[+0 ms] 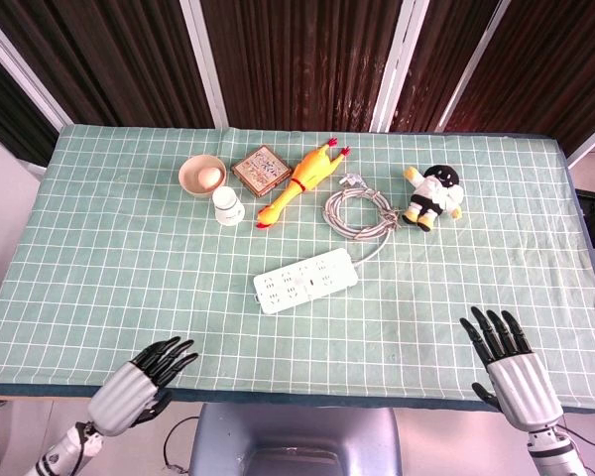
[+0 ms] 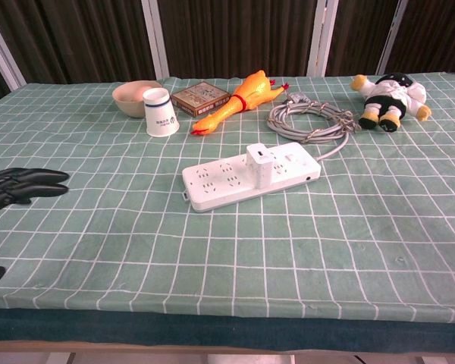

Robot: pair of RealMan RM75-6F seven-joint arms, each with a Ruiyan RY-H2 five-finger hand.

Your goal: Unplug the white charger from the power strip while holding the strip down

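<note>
A white power strip (image 1: 305, 281) (image 2: 250, 175) lies slantwise near the middle of the green checked cloth. The white charger (image 2: 258, 163) (image 1: 322, 268) stands plugged into it, toward its right end. The strip's grey cable (image 1: 359, 212) (image 2: 312, 121) is coiled behind it. My left hand (image 1: 139, 382) (image 2: 19, 186) hovers at the near left edge, open, fingers apart, far from the strip. My right hand (image 1: 508, 363) is open at the near right edge, fingers pointing away from me, holding nothing; the chest view does not show it.
Along the back stand a bowl with an egg (image 1: 202, 177), an upturned paper cup (image 1: 227, 207), a small card box (image 1: 261, 169), a yellow rubber chicken (image 1: 301, 181) and a plush doll (image 1: 434, 196). The table's front edge (image 1: 307, 397) runs between my hands.
</note>
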